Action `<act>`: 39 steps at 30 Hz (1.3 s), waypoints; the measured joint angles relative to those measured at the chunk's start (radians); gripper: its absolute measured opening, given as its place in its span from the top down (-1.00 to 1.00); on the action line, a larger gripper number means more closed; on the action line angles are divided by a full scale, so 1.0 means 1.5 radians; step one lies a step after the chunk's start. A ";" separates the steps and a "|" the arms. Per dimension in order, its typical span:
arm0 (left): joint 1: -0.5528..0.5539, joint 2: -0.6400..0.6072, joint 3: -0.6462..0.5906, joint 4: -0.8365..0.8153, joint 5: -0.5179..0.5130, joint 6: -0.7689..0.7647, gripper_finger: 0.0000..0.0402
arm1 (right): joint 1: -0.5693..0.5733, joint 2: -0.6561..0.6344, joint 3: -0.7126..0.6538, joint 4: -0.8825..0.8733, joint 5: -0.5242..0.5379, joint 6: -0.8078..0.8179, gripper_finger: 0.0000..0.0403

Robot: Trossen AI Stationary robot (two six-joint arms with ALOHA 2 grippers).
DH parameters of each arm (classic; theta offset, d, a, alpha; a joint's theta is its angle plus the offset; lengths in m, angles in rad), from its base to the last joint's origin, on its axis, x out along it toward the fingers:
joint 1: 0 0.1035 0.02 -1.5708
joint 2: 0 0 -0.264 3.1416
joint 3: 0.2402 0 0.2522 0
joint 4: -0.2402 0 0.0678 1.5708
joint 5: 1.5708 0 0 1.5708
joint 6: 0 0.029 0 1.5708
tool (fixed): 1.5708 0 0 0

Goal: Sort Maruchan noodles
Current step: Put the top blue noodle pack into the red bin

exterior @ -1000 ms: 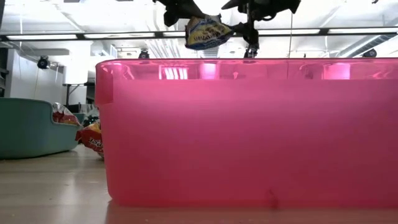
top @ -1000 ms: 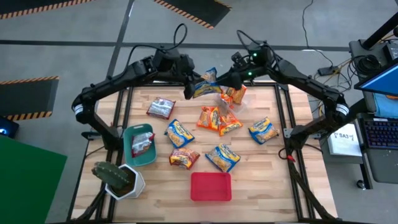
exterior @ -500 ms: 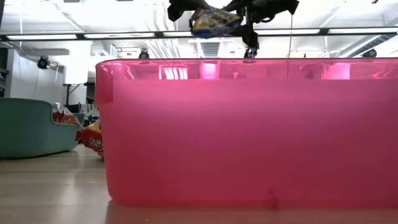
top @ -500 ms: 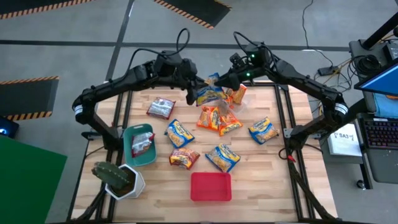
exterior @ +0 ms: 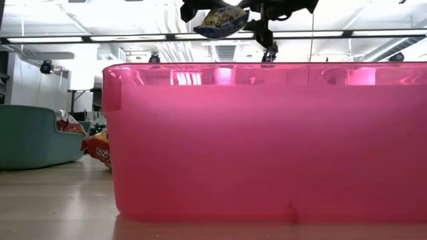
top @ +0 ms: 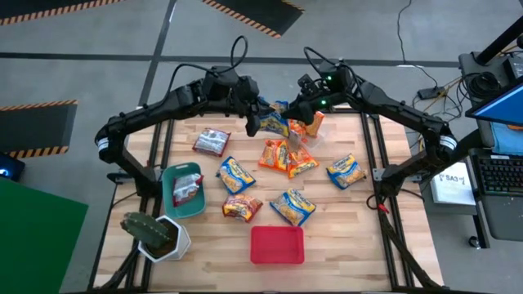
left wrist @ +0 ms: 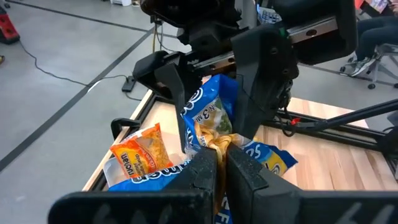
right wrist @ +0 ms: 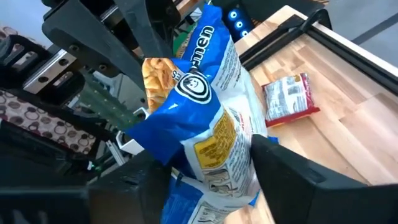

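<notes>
A blue-and-yellow Maruchan packet [top: 274,124] is held in the air over the table's far edge between my two grippers. My left gripper [left wrist: 221,155] is shut on it. My right gripper [right wrist: 208,158] is open, and its fingers stand on either side of the packet's other end; I cannot tell whether they touch it. The low view shows the packet [exterior: 220,21] high above the red bin. Other packets lie flat on the table: orange ones [top: 276,155], blue-and-yellow ones [top: 292,206] and a silver/red one [top: 211,141]. My left gripper pinches a crinkled yellow edge [left wrist: 219,142] of the blue-and-yellow packet between its two fingers. It comes roughly level from the table's left side. The packet is lifted clear of the table and reaches from the fingers toward my right gripper, tilted.
A teal bin [top: 173,204] with a silver/red packet in it stands at the left, beside a potted cactus [top: 155,235]. A red bin [top: 276,245] sits at the near edge. A clear bin [top: 315,131] holding an orange packet stands by the far edge under the grippers.
The held packet has risen a little and tipped from hanging toward level. My right gripper has barely moved, only closing in around the packet. My left gripper has kept its hold.
</notes>
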 joint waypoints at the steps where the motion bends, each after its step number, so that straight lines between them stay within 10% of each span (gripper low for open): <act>1: 0.000 0.000 0.000 0.000 0.000 -0.002 1.00 | 0.000 0.000 0.000 0.000 0.000 0.006 0.11; 10: 0.000 0.000 0.000 -0.031 -0.001 -0.012 0.95 | 0.000 -0.003 0.000 -0.002 0.000 0.034 0.89; 27: -0.008 -0.058 0.000 -0.128 0.025 -0.111 0.19 | 0.022 -0.048 0.001 -0.127 -0.087 0.115 0.92; 39: -0.150 -0.112 0.001 -0.137 0.016 -0.128 0.14 | 0.312 -0.084 0.001 -0.224 0.075 0.386 0.92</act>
